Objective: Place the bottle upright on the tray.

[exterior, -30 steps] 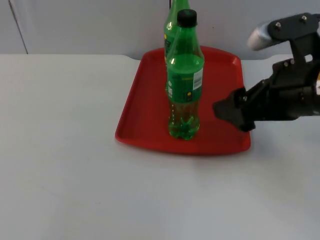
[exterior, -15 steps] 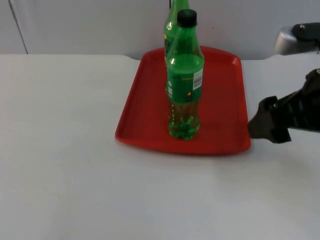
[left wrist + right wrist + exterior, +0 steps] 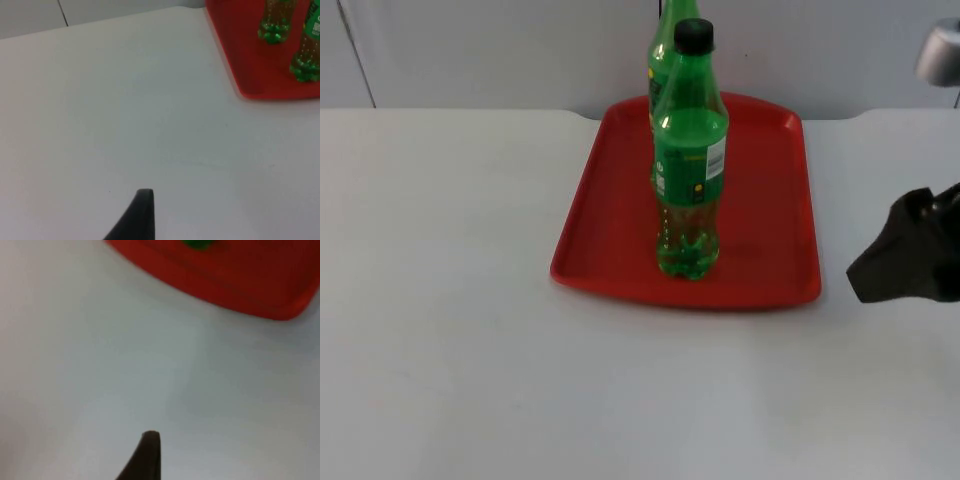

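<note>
Starting at the left and finding the left gripper [image 3: 142, 216] waiting above the white table [image 3: 450, 300], well apart from the red tray [image 3: 610, 200]. Finding this pincer apart. Looking along it in the left wrist view and seeing a corner of the tray [image 3: 250, 75] with two green bottle bases on it.

Moving to the middle and seeing the tray lying flat on the table, its far edge reaching toward the grey partition wall [image 3: 500, 50]. Finding the green bottle [image 3: 689, 160] standing upright on the tray near its front edge, wearing a black cap and a green label, with nothing gripping it. Spotting a second green bottle [image 3: 665, 40] standing just behind it, also on the tray, mostly covered by the front one.

Ending at the right and finding the right gripper [image 3: 905, 262] hanging over bare table just beside the tray's right front corner, apart from both tray and bottle. Finding the pincer partly apart. Catching, in the right wrist view, the tray's rim [image 3: 240, 285] and a sliver of green bottle base [image 3: 197, 244].
</note>
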You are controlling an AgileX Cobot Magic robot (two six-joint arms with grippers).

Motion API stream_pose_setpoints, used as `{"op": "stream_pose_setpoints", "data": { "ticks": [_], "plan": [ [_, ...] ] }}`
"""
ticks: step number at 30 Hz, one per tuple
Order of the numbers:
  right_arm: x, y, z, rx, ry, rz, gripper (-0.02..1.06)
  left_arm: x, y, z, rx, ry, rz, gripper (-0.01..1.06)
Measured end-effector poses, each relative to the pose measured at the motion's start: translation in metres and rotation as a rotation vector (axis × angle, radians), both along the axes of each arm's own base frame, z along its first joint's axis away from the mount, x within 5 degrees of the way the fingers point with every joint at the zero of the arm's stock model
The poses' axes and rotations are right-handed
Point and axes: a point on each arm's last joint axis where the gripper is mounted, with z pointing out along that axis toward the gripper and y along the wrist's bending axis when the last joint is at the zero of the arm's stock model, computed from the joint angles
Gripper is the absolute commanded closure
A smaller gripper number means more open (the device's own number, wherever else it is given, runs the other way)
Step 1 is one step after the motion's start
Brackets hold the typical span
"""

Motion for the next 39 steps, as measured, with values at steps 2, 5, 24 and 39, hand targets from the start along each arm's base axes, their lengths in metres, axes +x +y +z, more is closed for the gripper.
{"op": "stream_pose_setpoints", "data": {
  "ticks": [2, 5, 24, 39],
  "plan": [
    [-0.004, 0.000, 0.004, 0.008, -0.002, 0.028, 0.17, 0.000, 0.000, 0.000, 0.000, 0.000, 0.000, 0.00],
    [-0.012, -0.001, 0.015, 0.028, -0.022, 0.086, 0.17, 0.000, 0.000, 0.000, 0.000, 0.000, 0.000, 0.00],
    [-0.087, -0.042, 0.076, 0.167, -0.322, 0.142, 0.17, 0.000, 0.000, 0.000, 0.000, 0.000, 0.000, 0.00],
    [-0.157, -0.087, 0.100, 0.187, -0.510, 0.133, 0.17, 0.000, 0.000, 0.000, 0.000, 0.000, 0.000, 0.00]
  ]
}}
